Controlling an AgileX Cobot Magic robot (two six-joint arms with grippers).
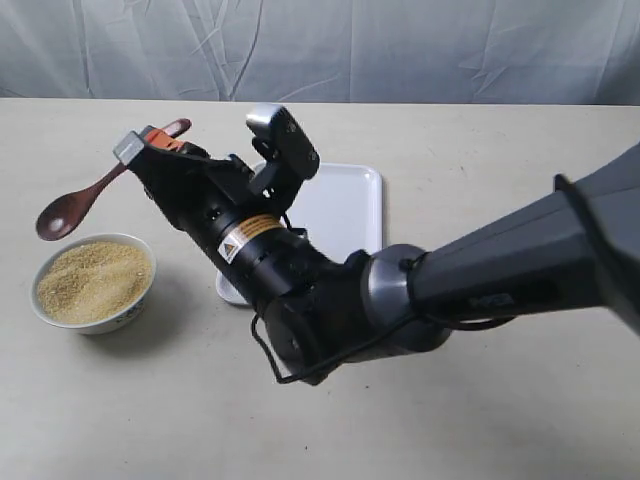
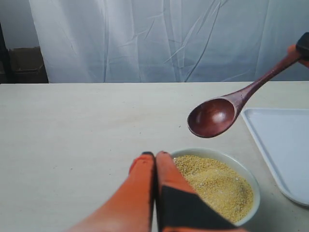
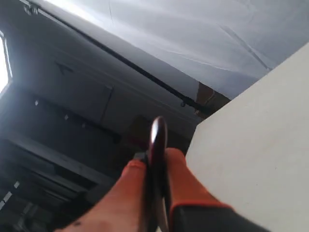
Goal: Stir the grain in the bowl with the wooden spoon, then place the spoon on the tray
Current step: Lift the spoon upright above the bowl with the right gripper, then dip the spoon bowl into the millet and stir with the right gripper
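Observation:
My right gripper [image 1: 150, 143] is shut on the slim handle of the dark reddish-brown wooden spoon [image 1: 75, 205], reaching across to the left side of the table. The spoon hangs tilted in the air, its empty scoop just above and behind the small white bowl [image 1: 137, 298]. The bowl holds a heap of golden grain [image 1: 92, 280]. In the left wrist view the spoon [image 2: 217, 116] hovers over the bowl [image 2: 253, 184] and grain [image 2: 217, 181]; my left gripper [image 2: 155, 155] is shut and empty beside the bowl's rim. The right wrist view shows the spoon handle [image 3: 158, 137] clamped in the gripper [image 3: 157, 158].
The flat white tray [image 1: 350, 200] lies right of the bowl, partly hidden under my right arm; its corner shows as the tray [image 2: 285, 145] in the left wrist view. A pale cloth backdrop hangs behind the beige table [image 1: 500, 420].

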